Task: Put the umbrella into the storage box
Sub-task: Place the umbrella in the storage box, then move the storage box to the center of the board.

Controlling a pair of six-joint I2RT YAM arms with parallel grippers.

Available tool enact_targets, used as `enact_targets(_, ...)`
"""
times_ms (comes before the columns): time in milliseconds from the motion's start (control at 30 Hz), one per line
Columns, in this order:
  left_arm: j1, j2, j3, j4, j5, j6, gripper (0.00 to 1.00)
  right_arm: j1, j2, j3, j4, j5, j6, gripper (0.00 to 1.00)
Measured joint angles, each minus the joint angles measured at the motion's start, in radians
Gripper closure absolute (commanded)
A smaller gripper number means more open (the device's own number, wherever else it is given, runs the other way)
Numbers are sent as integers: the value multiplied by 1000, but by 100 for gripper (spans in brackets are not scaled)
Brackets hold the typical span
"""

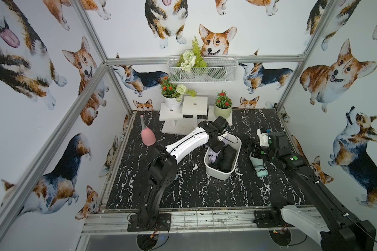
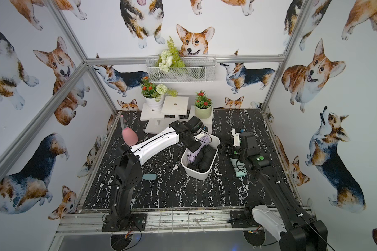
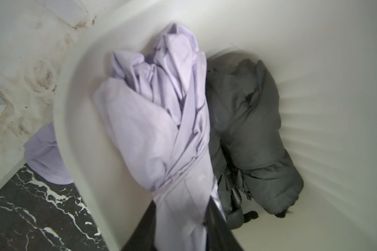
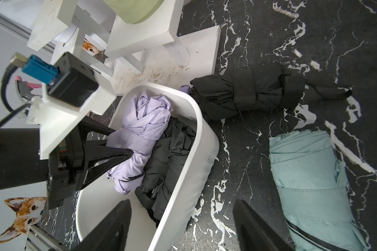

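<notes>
1. Left jaws: partly parted astride the lilac umbrella (image 4: 139,130), with both fingers (image 4: 118,153) against its fabric. Whether they clamp it cannot be told.
2. Right jaws: wide apart and empty, above the tabletop (image 4: 248,152) beside the storage box (image 4: 205,156).
3. Storage box: holds the lilac umbrella lying lengthwise, touching a black umbrella (image 4: 172,152) alongside it.
4. Outside the box: a second black umbrella (image 4: 248,91) lies just past one end, and a mint umbrella (image 4: 309,173) lies near the side wall.
5. A white stand (image 4: 161,65) sits close to the same end.
</notes>
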Motion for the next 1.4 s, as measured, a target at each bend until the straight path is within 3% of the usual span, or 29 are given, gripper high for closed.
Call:
enact_targets(233,-12,-135,-79,67,-34,-37,24,0,0,-3,0,-3,0,20)
enact_targets(467,-6,-311,-211,171,-51,-75,20,-5,-2,-5,-1,-15,0,20)
enact_targets(833,44,-247,-285,211,-20,-99,20,-5,-5,-5,0,-19,0,21)
enact_targets(933,53,-218,-272,222,-2,-104,30,-5,-2,-5,0,-22,0,22)
enact_targets(1067,71,-184,-256,235,6,-120,58,-5,-3,-5,0,-22,-1,22)
enact_targets(1300,77,-136,-240,226,1,-124,67,-5,-10,-5,0,-26,-1,22)
enact_targets(1400,77,-116,-240,222,2,-124,81,-5,-10,-6,0,-26,-1,22)
